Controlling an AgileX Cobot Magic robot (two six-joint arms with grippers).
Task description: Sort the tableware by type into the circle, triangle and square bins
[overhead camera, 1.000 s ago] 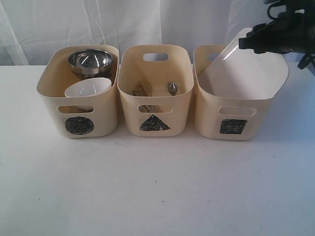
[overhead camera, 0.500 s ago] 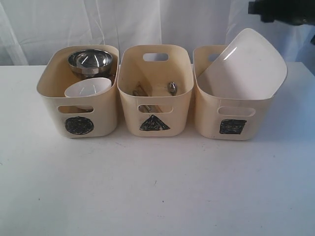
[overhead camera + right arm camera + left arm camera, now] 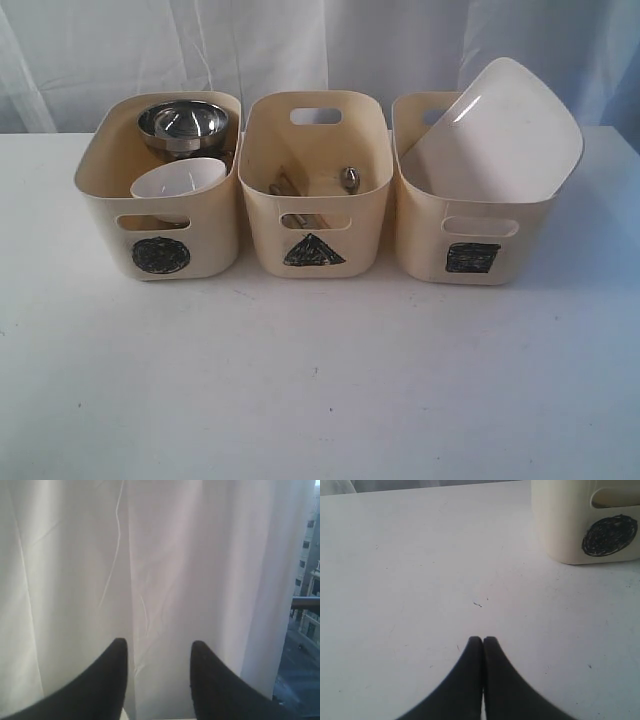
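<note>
Three cream bins stand in a row. The circle bin [image 3: 110,215] on the left holds a large steel bowl [image 3: 184,123] and a small white bowl [image 3: 178,183]. In the middle, the triangle bin [image 3: 262,215] holds wooden chopsticks [image 3: 285,183] and steel cutlery [image 3: 350,179]. A large white square plate [image 3: 497,135] leans tilted in the square bin [image 3: 420,240] on the right, sticking out above its rim. My left gripper [image 3: 482,640] is shut and empty, low over the table near the circle bin [image 3: 560,525]. My right gripper [image 3: 157,647] is open and empty, facing a white curtain. Neither arm shows in the exterior view.
A white curtain [image 3: 300,45] hangs behind the bins. The white table [image 3: 320,380] stretches out in front of them. A window with buildings outside [image 3: 306,595] shows beside the curtain in the right wrist view.
My right arm has let go of the square plate, risen and left the exterior view. The plate stays leaning in the square bin.
</note>
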